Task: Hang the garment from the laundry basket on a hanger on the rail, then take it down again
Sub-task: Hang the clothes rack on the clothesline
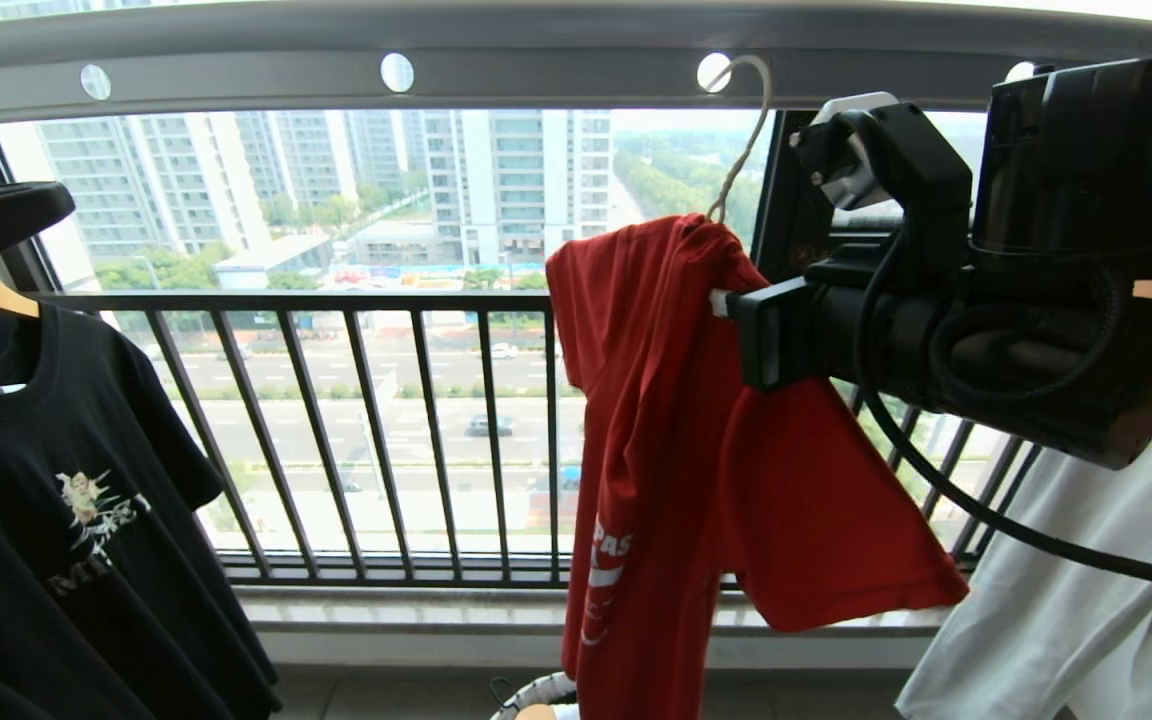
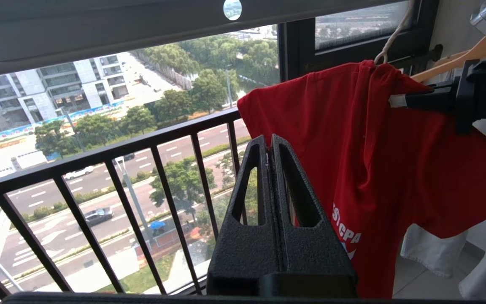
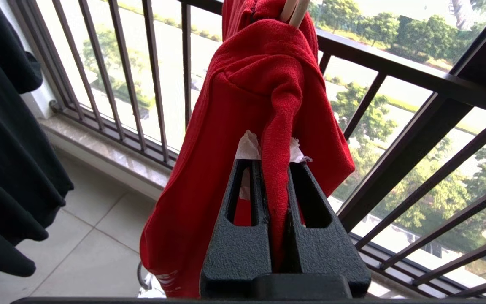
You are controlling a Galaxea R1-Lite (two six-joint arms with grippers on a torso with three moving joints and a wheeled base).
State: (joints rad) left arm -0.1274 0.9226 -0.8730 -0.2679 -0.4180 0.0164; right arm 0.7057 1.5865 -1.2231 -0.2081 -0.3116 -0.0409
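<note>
Right claw (image 3: 274,169) is pinching, closed, the shoulder fold of the soft, limp red short-sleeved T-shirt (image 1: 676,420), which is hanging just ahead on the thin cream-white wire hanger (image 1: 741,150); the fabric is likely slipping unless gripped over the wire.

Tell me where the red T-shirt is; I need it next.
Head view, right of centre: the red T-shirt hangs on the hanger hooked in the rail, right gripper clamping it.

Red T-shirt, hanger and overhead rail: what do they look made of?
Red T-shirt: soft knit fabric, probably cotton, matte, draping in folds. Hanger: thin cream-white hook, likely coated wire, though the surface is unclear. Rail: grey metal by its look, a smooth painted finish with round punched holes. The right gripper pinches the shirt.
</note>
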